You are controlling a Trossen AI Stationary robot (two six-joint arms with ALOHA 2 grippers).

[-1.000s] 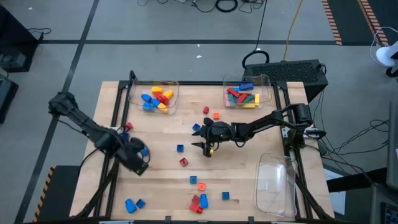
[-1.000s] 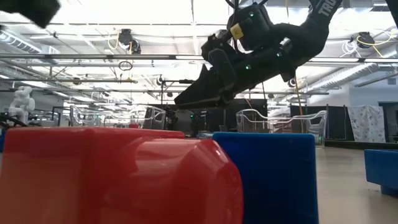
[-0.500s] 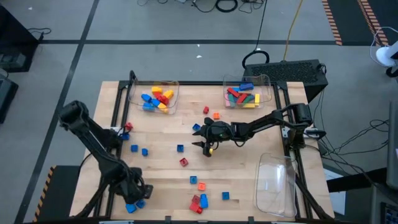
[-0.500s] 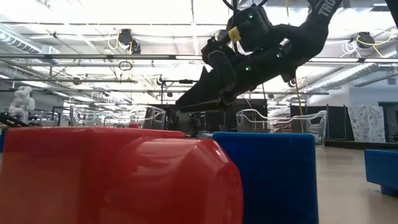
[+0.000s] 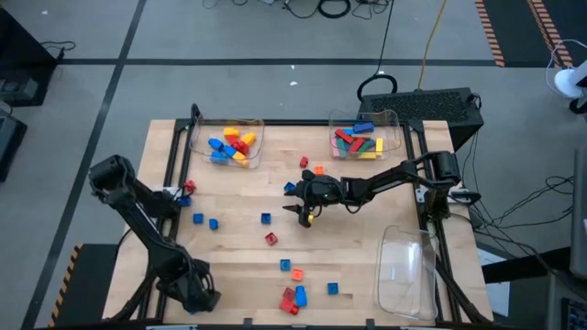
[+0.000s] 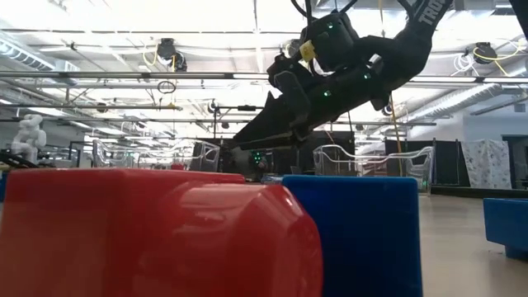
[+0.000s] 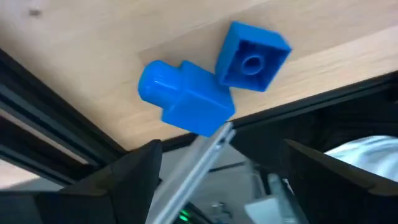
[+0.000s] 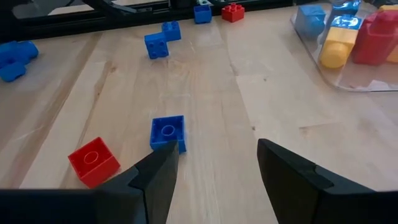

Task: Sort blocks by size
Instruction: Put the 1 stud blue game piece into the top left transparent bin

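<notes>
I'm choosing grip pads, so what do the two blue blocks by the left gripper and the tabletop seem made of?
The two blue blocks look like smooth, glossy moulded plastic: soft highlights, rounded stud, hollow socket. The tabletop looks like pale, matt wood planks with visible grain and seams, possibly laminate.

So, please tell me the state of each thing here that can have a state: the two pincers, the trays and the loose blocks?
Left pincer: open, empty, at the table's near left corner over two blue blocks.
Right pincer: open, empty, above mid-table.
Far left tray: holds blue, yellow and red blocks.
Far right tray: holds longer red, green, yellow and blue blocks.
Near right tray: no blocks visible inside.
Loose blocks: scattered on the table, unsorted.
</notes>
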